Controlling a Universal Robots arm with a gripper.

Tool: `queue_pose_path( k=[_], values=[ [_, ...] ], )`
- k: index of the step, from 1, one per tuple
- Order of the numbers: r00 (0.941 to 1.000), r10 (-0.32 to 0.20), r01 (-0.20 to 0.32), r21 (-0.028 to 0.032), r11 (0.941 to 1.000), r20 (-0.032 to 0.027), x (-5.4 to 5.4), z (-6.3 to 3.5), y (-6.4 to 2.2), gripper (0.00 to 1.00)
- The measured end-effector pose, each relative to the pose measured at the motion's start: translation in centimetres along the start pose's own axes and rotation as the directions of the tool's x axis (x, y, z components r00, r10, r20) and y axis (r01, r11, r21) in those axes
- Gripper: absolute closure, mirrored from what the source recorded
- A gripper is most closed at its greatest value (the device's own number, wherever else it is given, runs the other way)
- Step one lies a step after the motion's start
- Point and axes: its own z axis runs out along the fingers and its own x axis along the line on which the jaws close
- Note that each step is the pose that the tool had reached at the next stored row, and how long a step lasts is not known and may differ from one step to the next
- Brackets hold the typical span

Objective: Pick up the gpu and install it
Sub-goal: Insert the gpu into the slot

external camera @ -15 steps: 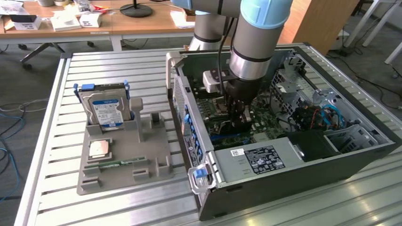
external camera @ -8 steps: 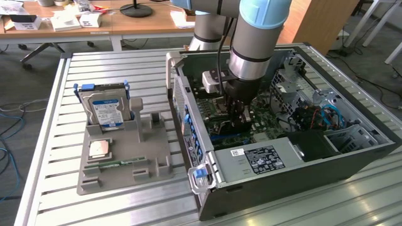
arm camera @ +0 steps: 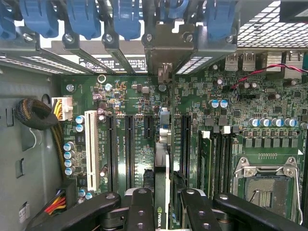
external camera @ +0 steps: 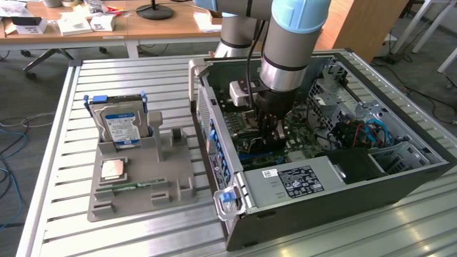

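The gripper [arm camera: 162, 204] is clamping the gpu [arm camera: 162, 159] edge-on, holding it right down over the motherboard [arm camera: 130, 96] slots inside the open PC case [external camera: 400, 182]. The hard drive [external camera: 123, 126] is sitting in the grey holder [external camera: 153, 184] on the surface [external camera: 64, 160], over at the exterior view's left.

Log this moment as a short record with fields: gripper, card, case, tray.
gripper: the gripper is down inside the computer case, shut on the gpu
gpu: held edge-on, upright over the motherboard slots
tray: the grey tray at the exterior view's left holds the hard drive, standing, and a RAM stick, standing on its long edge
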Motion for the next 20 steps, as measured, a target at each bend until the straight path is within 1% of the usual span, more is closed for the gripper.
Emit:
queue_pose_path(
  k=[20],
  values=[
    [1.0, 0.0, 0.0, 0.0002, 1.0, 0.0, 0.0, 0.09, 0.15, 0.74]
  ],
)
